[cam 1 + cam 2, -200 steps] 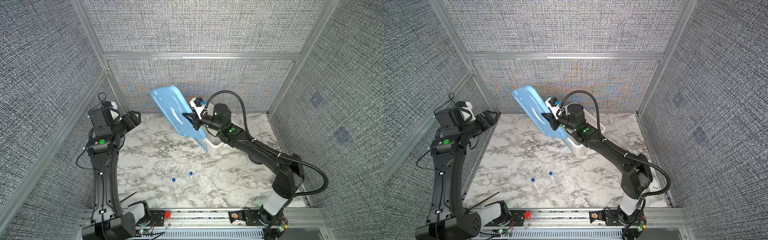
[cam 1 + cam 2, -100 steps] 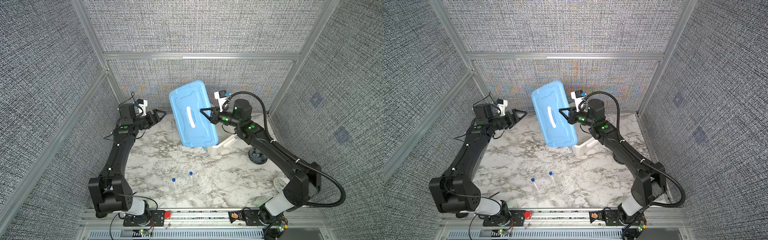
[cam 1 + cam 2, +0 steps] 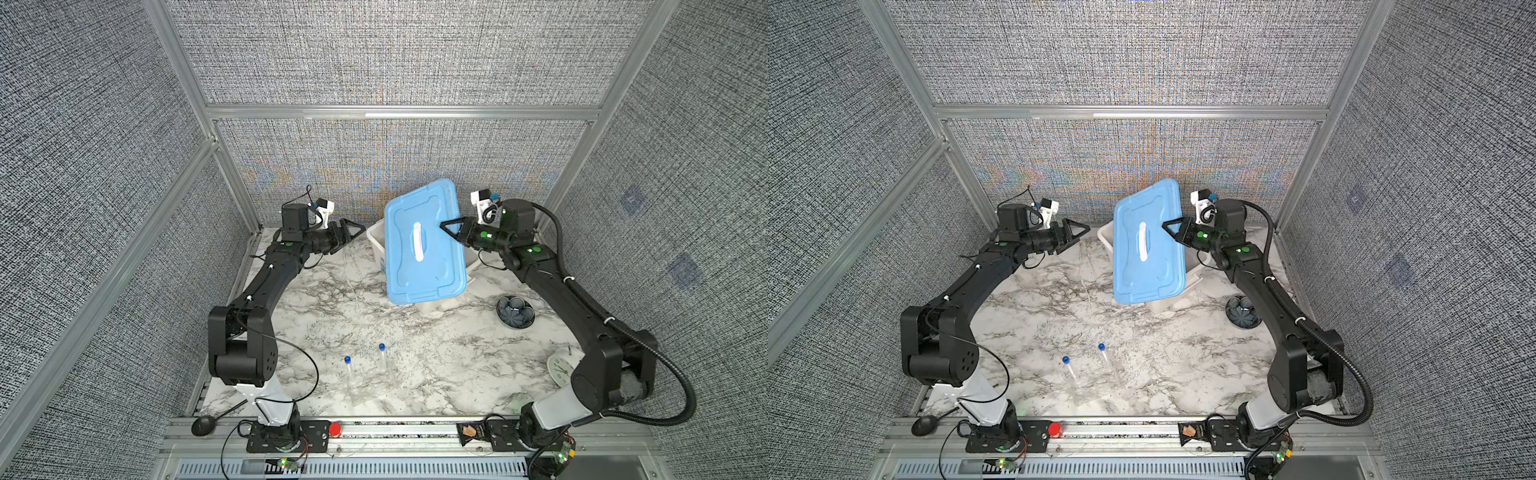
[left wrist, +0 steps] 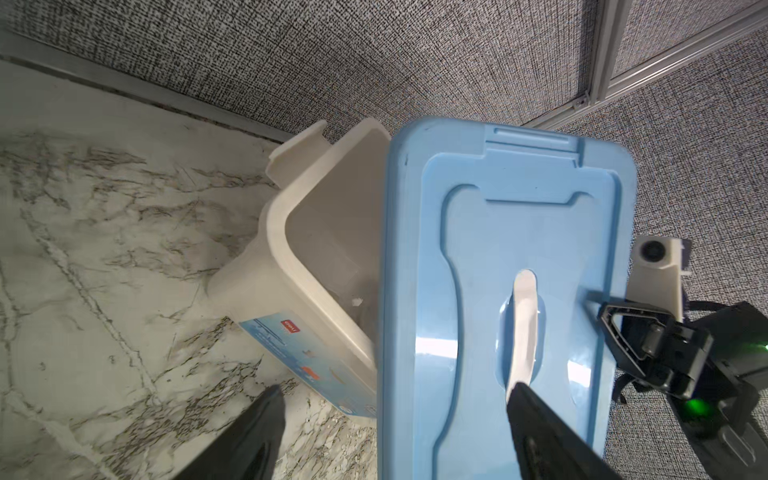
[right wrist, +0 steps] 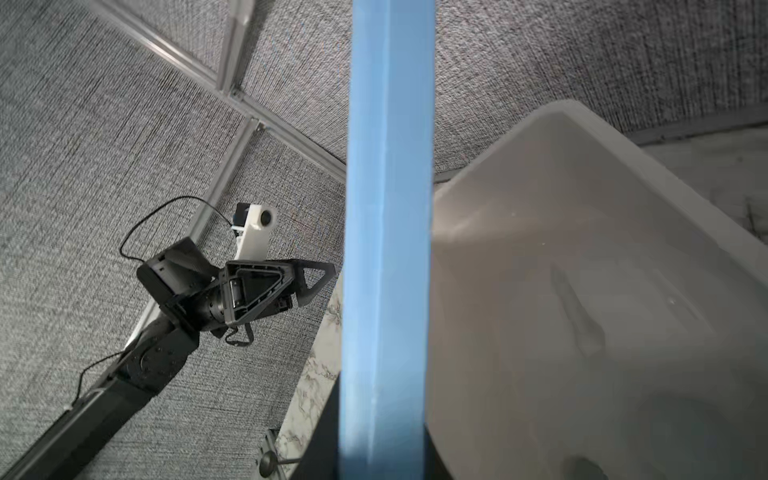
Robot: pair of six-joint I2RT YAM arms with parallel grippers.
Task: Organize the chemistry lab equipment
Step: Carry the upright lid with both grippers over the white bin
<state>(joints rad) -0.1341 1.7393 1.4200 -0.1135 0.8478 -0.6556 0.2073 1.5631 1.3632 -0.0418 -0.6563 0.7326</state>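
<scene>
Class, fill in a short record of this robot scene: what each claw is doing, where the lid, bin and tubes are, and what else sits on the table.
left claw: open, empty, close to the white bin
right claw: shut on one edge of the blue lid
blue lid: lifted and tilted, clear of the white bin, which stands open
clear tubes: two, blue-capped, lying side by side on the marble table, untouched
other items: white clock and dark ribbed dish, on the right arm's side

My marble table (image 3: 436,353) carries a white bin (image 3: 375,241) at the back and two capped tubes (image 3: 350,374) side by side in front. A dark dish (image 3: 515,312) and a clock (image 3: 560,369) sit at the right.
</scene>
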